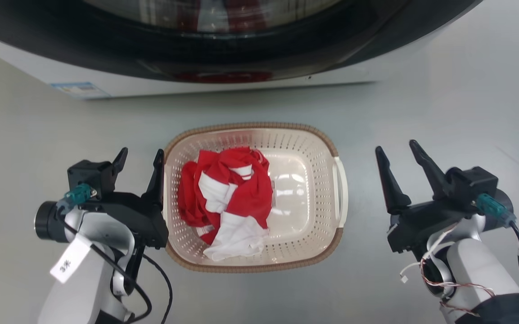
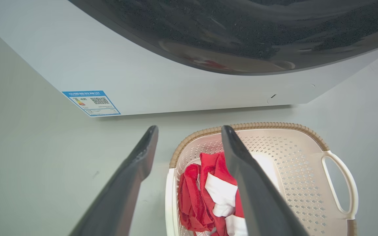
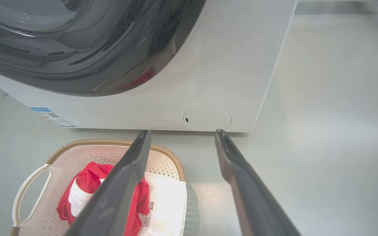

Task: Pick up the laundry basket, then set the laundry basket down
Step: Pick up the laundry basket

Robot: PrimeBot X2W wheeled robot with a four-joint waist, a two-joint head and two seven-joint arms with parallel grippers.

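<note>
Two grippers are hanging spread and empty as I am flanking the laundry basket [image 1: 252, 127], sitting on the floor [image 1: 444, 103] near the washing machine [image 1: 241, 85]. My left gripper [image 1: 141, 156] is straddling its left rim; my right gripper [image 1: 396, 149] is hovering apart from the right handle [image 1: 341, 189]. Lifting unevenly risks tipping out the red-and-white garment [image 1: 227, 198].

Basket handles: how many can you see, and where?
2. One white handle on the laundry basket's right side; the other on its left side, by the left gripper.
</note>
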